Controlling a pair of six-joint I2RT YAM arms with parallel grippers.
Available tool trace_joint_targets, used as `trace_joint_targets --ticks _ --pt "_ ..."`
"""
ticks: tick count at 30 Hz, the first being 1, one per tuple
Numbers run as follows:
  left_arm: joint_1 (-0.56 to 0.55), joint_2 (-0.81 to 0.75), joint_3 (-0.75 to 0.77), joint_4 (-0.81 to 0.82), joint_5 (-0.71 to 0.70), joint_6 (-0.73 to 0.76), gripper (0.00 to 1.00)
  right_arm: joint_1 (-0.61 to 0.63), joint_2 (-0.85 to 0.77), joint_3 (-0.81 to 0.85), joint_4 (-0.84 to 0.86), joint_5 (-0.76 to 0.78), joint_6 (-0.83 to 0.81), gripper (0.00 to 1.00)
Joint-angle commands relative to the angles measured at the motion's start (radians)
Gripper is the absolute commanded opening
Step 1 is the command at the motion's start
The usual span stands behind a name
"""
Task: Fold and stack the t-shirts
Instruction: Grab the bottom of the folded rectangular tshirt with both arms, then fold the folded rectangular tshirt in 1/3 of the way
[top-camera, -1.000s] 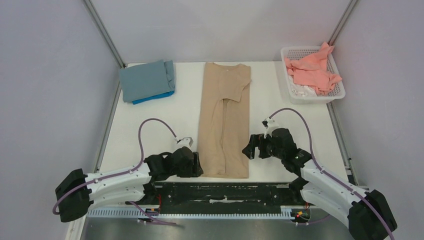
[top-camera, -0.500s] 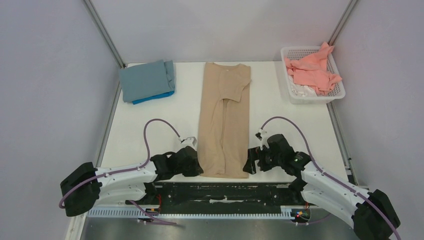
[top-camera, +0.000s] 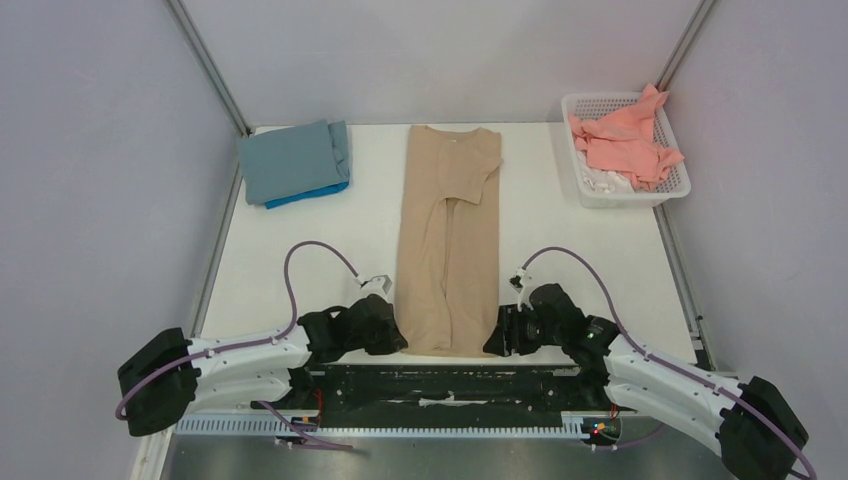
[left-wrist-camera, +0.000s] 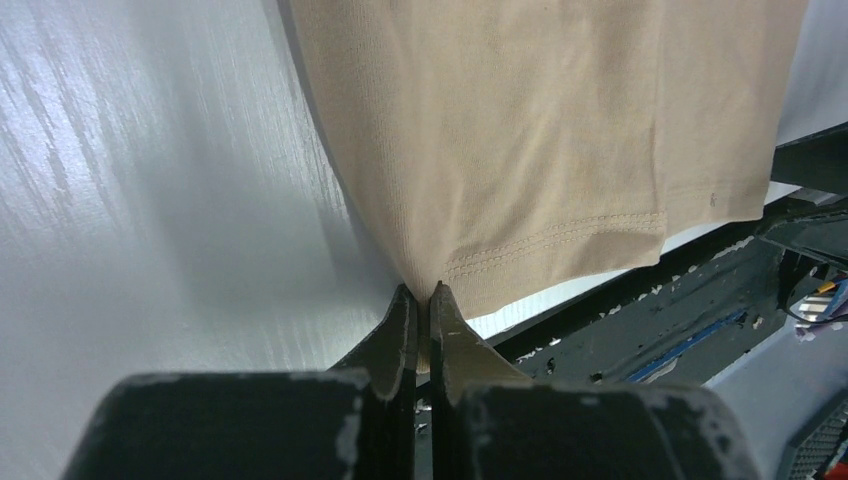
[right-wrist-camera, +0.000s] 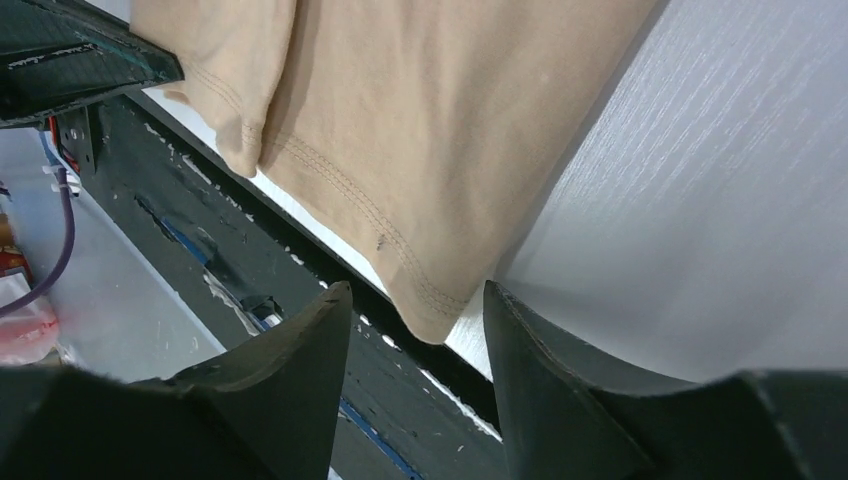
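Beige shirt (top-camera: 448, 240) lies centre, folded to narrow strip, long axis 6-to-12 o'clock, hem nearest you. Your left gripper (left-wrist-camera: 420, 300) clamped on hem's left corner. Right gripper (right-wrist-camera: 415, 295) half open, hem's right corner between its fingers, not pinched. Judgement: close right first, then carry hem toward 12. Far: grey-blue stack (top-camera: 292, 160) at 11, pink shirt (top-camera: 625, 140) in basket (top-camera: 580, 180) at 1.
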Motion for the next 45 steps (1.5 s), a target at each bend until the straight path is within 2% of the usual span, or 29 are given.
trace_joint_targets --ticks 1,2,4,7,8,9,10,17,21,26,32,36,43,45 --pt "-0.004 0.029 -0.026 -0.013 0.017 -0.029 0.02 0.017 0.049 -0.040 -0.022 0.024 0.040 0.52" --pt "-0.004 0.031 -0.027 -0.009 0.016 -0.029 0.02 0.020 0.058 -0.040 -0.016 0.022 0.041 0.45" --pt "-0.004 0.032 -0.037 0.012 0.019 -0.031 0.02 0.022 0.073 -0.037 -0.023 0.038 0.040 0.25" --pt "-0.003 0.029 -0.044 0.018 0.026 -0.037 0.02 0.025 0.080 -0.026 -0.064 0.040 0.021 0.20" --pt "-0.004 0.027 -0.049 0.020 0.035 -0.040 0.02 0.025 0.071 -0.026 -0.070 0.040 0.014 0.14" --pt "-0.004 0.025 -0.054 0.022 0.048 -0.042 0.02 0.027 0.057 -0.030 -0.068 0.040 0.011 0.02" --pt "-0.004 0.020 -0.056 0.019 0.064 -0.041 0.02 0.029 0.043 -0.036 -0.067 0.034 0.011 0.00" --pt "-0.005 -0.077 -0.078 -0.042 0.189 -0.040 0.02 0.061 -0.111 -0.099 -0.011 -0.046 0.029 0.00" --pt "-0.006 -0.142 -0.062 -0.033 0.198 -0.021 0.02 0.063 -0.174 -0.079 0.011 0.010 0.021 0.00" --pt "-0.004 -0.138 0.057 -0.058 0.106 0.034 0.02 0.062 -0.183 0.007 0.080 0.131 -0.005 0.00" --pt "0.009 -0.041 0.199 -0.104 -0.059 0.083 0.02 0.063 -0.106 0.046 0.287 0.210 -0.026 0.00" --pt "0.077 0.049 0.270 -0.078 -0.058 0.119 0.02 0.063 -0.039 0.078 0.384 0.308 -0.028 0.00" --pt "0.277 0.173 0.389 0.002 -0.037 0.136 0.02 0.060 0.079 0.221 0.347 0.598 -0.102 0.00" --pt "0.319 0.213 0.441 -0.004 -0.022 0.162 0.02 0.053 0.113 0.260 0.347 0.632 -0.140 0.00"
